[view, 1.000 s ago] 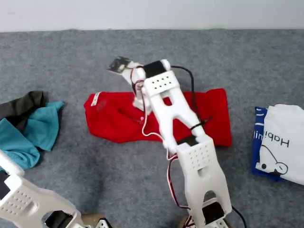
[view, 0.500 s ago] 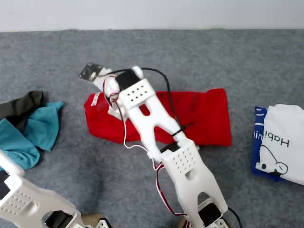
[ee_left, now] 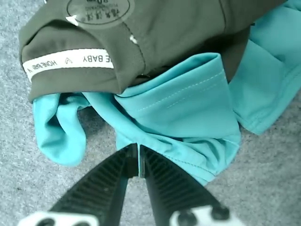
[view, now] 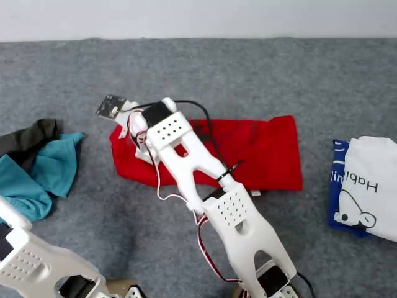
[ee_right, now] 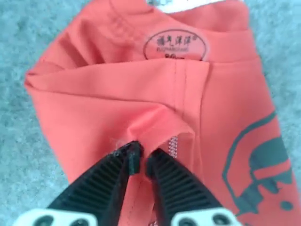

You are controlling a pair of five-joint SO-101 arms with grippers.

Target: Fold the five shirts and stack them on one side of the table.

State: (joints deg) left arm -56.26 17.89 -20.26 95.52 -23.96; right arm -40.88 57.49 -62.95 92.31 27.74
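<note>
High view: red shirt [view: 267,149] lies at centre, long axis 9-to-3 o'clock, with the right gripper [ee_right: 138,162] at its 9 o'clock collar end, fingers closed to a slit, seemingly pinching a raised fold, the rest stretching toward 3 o'clock.

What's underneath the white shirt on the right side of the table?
A blue shirt lies under the white shirt; its edge sticks out toward the table's middle. Whether anything more lies beneath is hidden.
</note>
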